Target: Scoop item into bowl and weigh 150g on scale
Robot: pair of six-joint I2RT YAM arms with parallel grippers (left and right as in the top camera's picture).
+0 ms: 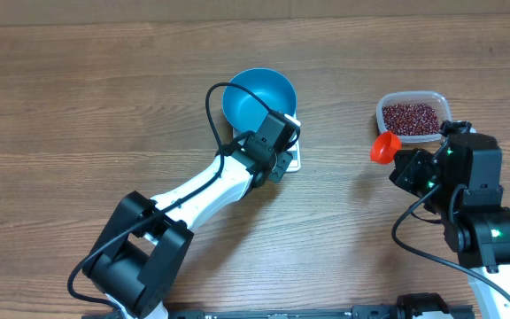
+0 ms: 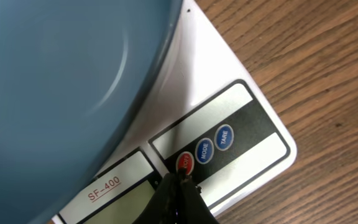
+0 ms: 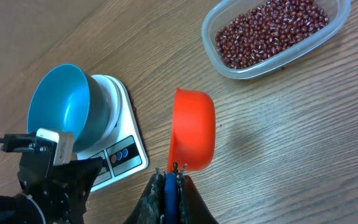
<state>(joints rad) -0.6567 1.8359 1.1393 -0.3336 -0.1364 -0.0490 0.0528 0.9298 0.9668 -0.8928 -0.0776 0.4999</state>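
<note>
The bowl (image 1: 258,97) sat empty on the scale (image 3: 126,134), upper centre. My left gripper (image 2: 180,177), closed, touched the red button (image 2: 185,163). My right gripper (image 3: 171,171) clamped the empty scoop (image 3: 192,129). All the beans (image 1: 410,117) lay in the tub (image 1: 382,111), upper right, so I judged the scooping not begun.

A wooden table (image 1: 78,89) fills every view, its brown surface streaked with darker grain that runs left to right in the overhead view. The light is soft and even, casting only faint shadows on the wood.
</note>
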